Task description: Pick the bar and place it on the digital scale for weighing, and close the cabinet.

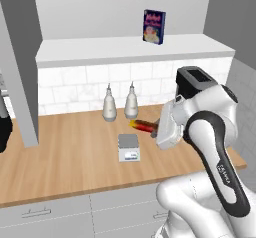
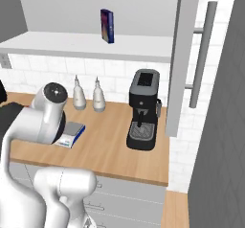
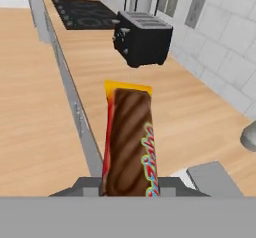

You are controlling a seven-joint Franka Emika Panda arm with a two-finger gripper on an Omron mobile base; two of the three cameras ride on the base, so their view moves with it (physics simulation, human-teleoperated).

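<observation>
Above a wooden kitchen counter [image 1: 75, 157], the white robot arm's two-finger gripper [image 1: 156, 130] pinches one end of the oblong snack bar [image 1: 143, 126], its yellow-orange wrapper with a red-brown middle jutting out level over the worktop. The small square digital scale [image 1: 129, 147], grey plate on a white body, sits on the counter at about seven o'clock from the bar, near but apart from it. Two white bottles [image 1: 110, 107] stand behind at eleven o'clock. To set the bar down well, the arm would likely need to carry it over the plate's centre, lower until it lies flat, then release. The grey wall cabinet's door [image 2: 183, 59] stands open, still to be shut.
</observation>
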